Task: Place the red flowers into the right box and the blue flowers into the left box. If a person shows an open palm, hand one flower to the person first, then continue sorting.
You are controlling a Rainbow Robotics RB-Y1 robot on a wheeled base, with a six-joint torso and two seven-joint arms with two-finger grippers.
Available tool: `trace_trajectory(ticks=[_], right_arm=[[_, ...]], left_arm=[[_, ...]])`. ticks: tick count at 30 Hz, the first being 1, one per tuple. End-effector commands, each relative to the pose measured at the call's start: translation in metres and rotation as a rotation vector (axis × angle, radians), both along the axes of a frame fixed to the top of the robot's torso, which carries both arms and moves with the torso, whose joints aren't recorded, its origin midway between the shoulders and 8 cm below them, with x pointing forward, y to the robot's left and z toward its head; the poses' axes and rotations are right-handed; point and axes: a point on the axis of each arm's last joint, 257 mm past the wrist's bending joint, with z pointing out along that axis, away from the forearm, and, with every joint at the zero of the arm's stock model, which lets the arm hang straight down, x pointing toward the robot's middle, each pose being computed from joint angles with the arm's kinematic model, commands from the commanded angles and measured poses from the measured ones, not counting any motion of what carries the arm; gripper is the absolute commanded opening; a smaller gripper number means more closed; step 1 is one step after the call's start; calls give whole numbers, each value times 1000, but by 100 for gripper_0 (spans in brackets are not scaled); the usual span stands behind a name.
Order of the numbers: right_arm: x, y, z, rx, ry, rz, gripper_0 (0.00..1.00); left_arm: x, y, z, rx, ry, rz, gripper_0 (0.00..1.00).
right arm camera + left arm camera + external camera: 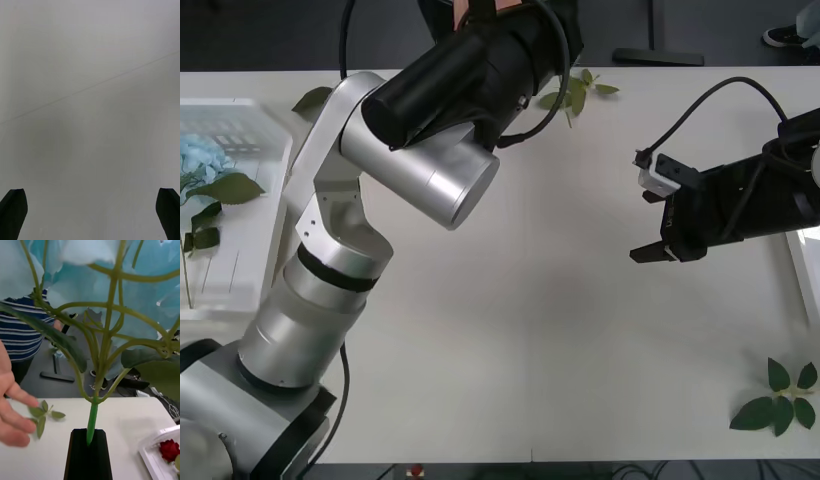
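My left gripper is shut on the green stem of a blue flower, holding it upright, with its pale petals spread above. A person's open hand is close beside the flower, not touching it. My left arm reaches to the table's far edge. Another blue flower lies in the left box. A red flower lies in the right box, whose rim shows at the table's right edge. My right gripper hovers open over bare table, its fingers wide apart.
Loose green leaf sprigs lie at the far middle, the far left and the near right corner. One sprig lies beyond the person's fingertips. The white table stretches between the two arms.
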Motion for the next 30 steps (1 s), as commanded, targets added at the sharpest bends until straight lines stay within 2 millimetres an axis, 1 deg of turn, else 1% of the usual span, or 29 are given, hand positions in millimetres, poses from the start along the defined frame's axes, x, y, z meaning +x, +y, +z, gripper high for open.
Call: trace_trajectory(ticks=[1, 9, 13, 17, 20, 23, 30], right_arm=[[5, 3, 15, 3, -41, 14, 100], [5, 3, 15, 3, -41, 14, 100], [5, 3, 15, 3, -41, 14, 100], [5, 3, 15, 3, -41, 14, 100], [5, 3, 15, 3, -41, 14, 100], [5, 3, 15, 3, -41, 14, 100], [5, 3, 15, 3, -41, 14, 100]], left_arm=[[15, 3, 44, -27, -61, 22, 0], [42, 16, 82, -11, -110, 84, 0], [56, 24, 95, -1, -129, 115, 0], [68, 34, 97, 29, -138, 145, 0], [73, 41, 96, 43, -139, 159, 0], [74, 44, 97, 49, -141, 162, 0], [74, 44, 95, 48, -133, 157, 0]])
